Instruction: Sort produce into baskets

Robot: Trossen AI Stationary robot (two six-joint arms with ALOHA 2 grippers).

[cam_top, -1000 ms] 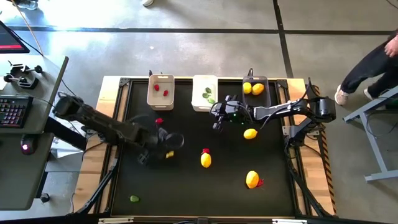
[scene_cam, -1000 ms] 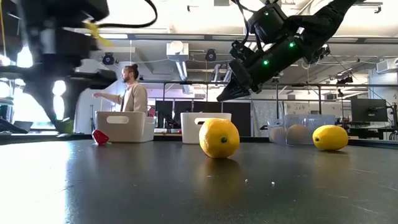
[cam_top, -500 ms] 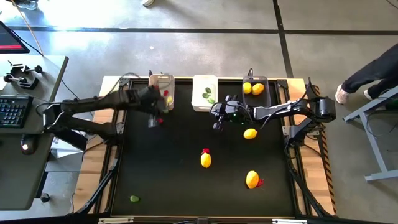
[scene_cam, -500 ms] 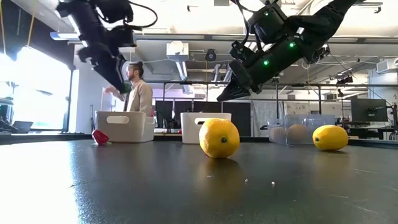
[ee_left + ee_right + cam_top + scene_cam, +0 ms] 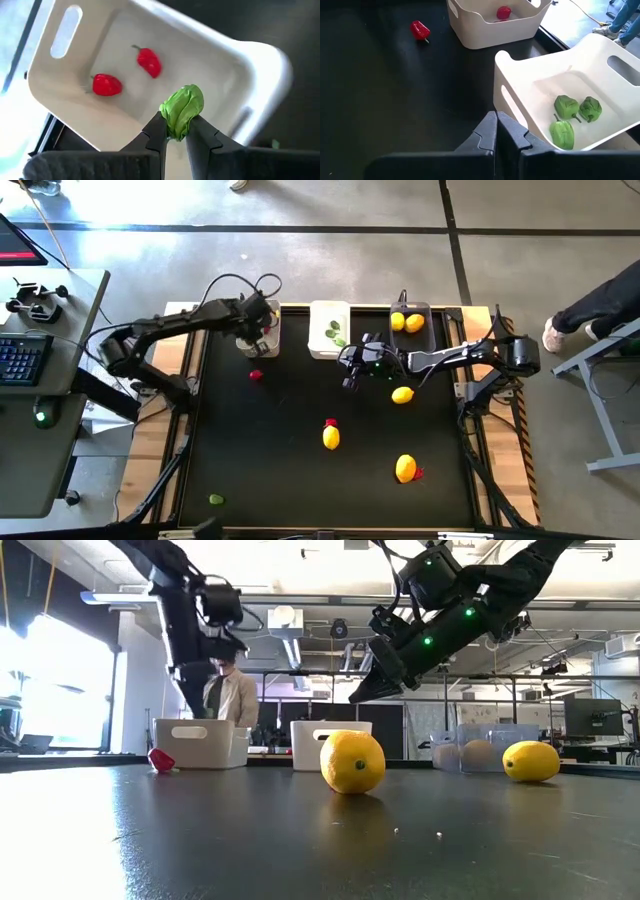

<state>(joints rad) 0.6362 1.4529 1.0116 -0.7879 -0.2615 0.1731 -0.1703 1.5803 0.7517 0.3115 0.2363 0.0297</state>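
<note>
A wide dark matte surface point(image 5: 300, 470) fills the middle of the high view, ringed by pale wooden framing, with three small plastic baskets lined along its top edge; a person stands in the room beyond in the low view. My left claw point(image 5: 174, 136) hangs over the beige rectangular plastic basket point(image 5: 247, 340) at the upper left of the high view, pinching a small crinkled green toy leaf-vegetable point(image 5: 183, 108) between its fingers; below it, inside that basket, lie two small red toy peppers point(image 5: 149, 62), so I judge this the wrong bin for a green piece. The greens belong, I think, in the bright white plastic basket point(image 5: 535, 107) just to the right, where three green pieces point(image 5: 568, 106) already sit. My right claw point(image 5: 496, 131), pressed together and carrying nothing, waits near that white basket's front edge, upper centre in the high view. The dark grey basket point(image 5: 411, 313) holds two yellow lemon-like fruits; further yellow lemon-like fruits point(image 5: 331, 437), a loose small red pepper point(image 5: 255, 375) and a green piece point(image 5: 216, 500) at the lower left rest on the surface, not yet sorted.
</note>
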